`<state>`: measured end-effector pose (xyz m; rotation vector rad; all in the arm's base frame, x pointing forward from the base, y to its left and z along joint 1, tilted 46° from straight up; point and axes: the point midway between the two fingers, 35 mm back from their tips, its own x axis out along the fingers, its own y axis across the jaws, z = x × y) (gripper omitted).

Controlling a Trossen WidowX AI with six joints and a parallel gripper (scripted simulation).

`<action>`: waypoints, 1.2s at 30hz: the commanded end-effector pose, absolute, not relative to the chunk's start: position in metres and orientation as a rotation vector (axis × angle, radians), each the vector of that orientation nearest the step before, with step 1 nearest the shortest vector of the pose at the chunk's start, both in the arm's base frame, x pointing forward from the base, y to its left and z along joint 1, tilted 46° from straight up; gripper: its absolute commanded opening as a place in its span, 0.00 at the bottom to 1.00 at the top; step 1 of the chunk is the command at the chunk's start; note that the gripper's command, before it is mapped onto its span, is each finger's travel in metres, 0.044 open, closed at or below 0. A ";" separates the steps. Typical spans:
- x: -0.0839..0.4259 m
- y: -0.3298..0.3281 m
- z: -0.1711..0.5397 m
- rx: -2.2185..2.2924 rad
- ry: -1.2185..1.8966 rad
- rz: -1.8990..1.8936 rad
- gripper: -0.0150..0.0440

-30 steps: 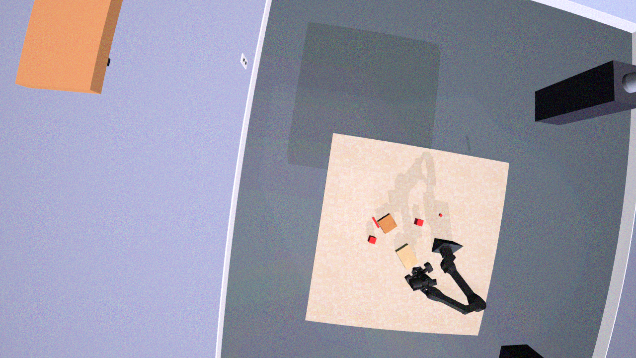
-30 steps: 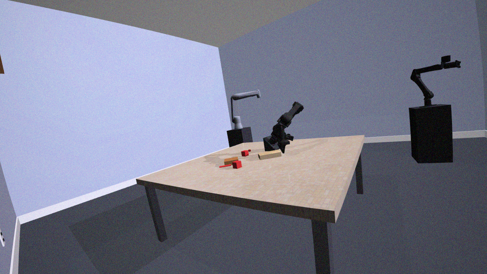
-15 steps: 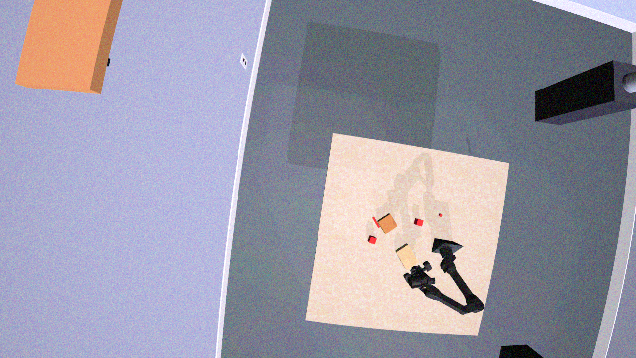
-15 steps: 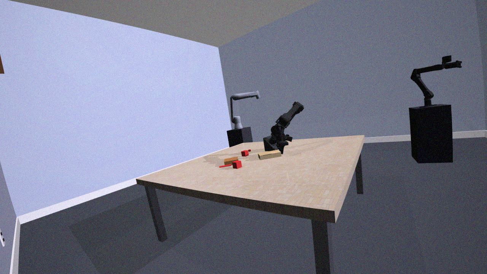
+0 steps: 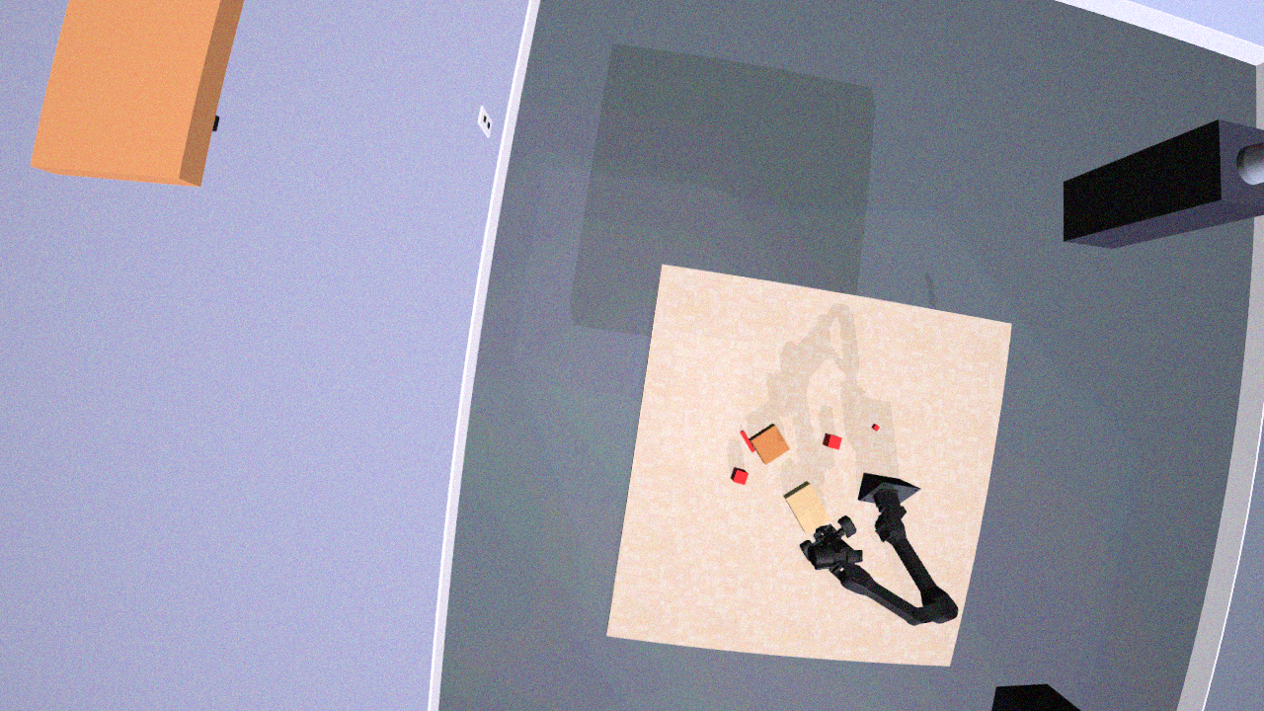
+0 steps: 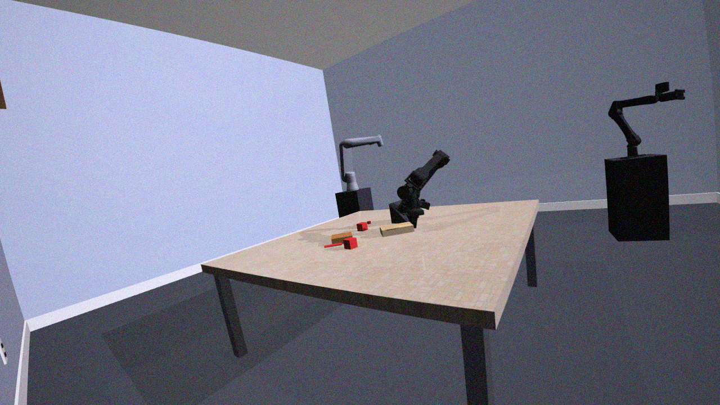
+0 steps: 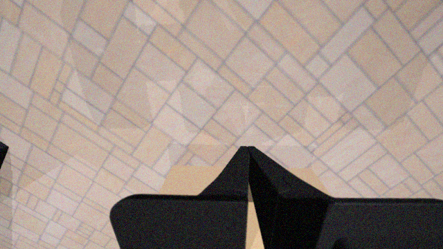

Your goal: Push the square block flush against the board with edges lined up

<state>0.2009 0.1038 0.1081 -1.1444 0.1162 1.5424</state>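
Observation:
The square block (image 5: 770, 444) (image 6: 341, 237) is orange-brown and lies flat. The board (image 5: 806, 507) (image 6: 397, 230) (image 7: 194, 178) is pale tan, longer, and lies flat nearer the arm. A clear gap separates the two, and they sit at slightly different angles. My gripper (image 6: 414, 225) (image 7: 246, 152) is shut and empty, pointing down low at the board's end away from the block. In the wrist view the fingers cover much of the board. Whether the tips touch it I cannot tell.
The wooden table (image 5: 663, 575) (image 6: 442, 271) also holds a red cube (image 5: 832, 440) (image 6: 362, 226) near the arm's base, another red cube (image 5: 740, 476) (image 6: 350, 243) beyond the block, a tiny red cube (image 5: 875, 427) and a red rod (image 5: 747, 439) (image 6: 332, 245) close beside the block.

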 end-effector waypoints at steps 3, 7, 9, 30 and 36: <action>0.206 0.099 0.104 -1.152 0.122 1.542 0.25; 0.209 0.097 0.102 -1.153 0.122 1.542 0.25; 0.210 0.096 0.102 -1.153 0.123 1.542 0.25; 0.222 0.084 0.092 -1.155 0.124 1.543 0.25; 0.225 0.081 0.089 -1.155 0.125 1.543 0.25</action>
